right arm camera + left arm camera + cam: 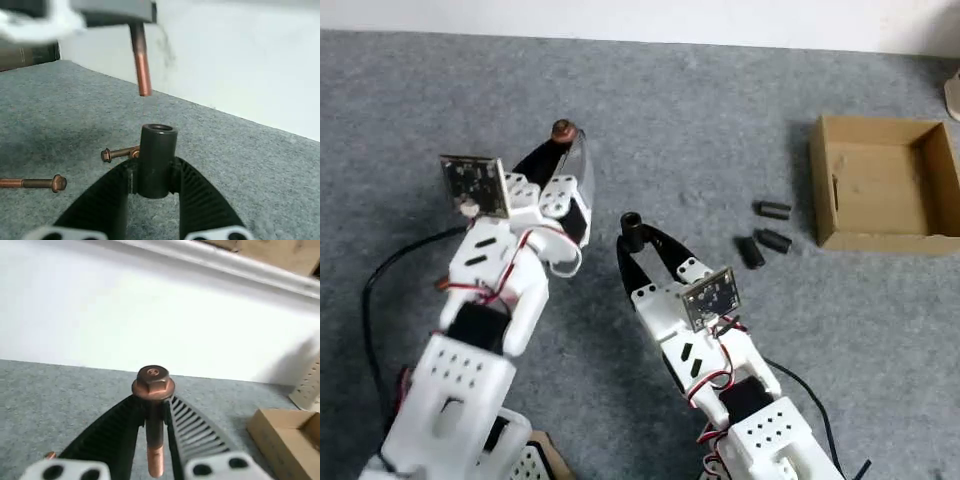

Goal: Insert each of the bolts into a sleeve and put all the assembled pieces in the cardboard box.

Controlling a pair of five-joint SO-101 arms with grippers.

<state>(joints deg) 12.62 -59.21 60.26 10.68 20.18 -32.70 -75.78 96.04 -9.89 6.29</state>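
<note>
Jaws of left gripper (154,407) closed on shank of copper bolt (153,385), hex head up, tip pointing down. Jaws of right gripper (156,182) clamped around upright black sleeve (158,160), open mouth on top. Bolt tip hangs above sleeve, apart, seemingly off line with bore. Three loose sleeves (772,240) lie on grey table (720,100) near cardboard box (817,180); two spare bolts (120,152) lie beyond held sleeve. Risk: lowering off line likely drives tip onto rim, twisting bolt in grip or tilting sleeve.
</note>
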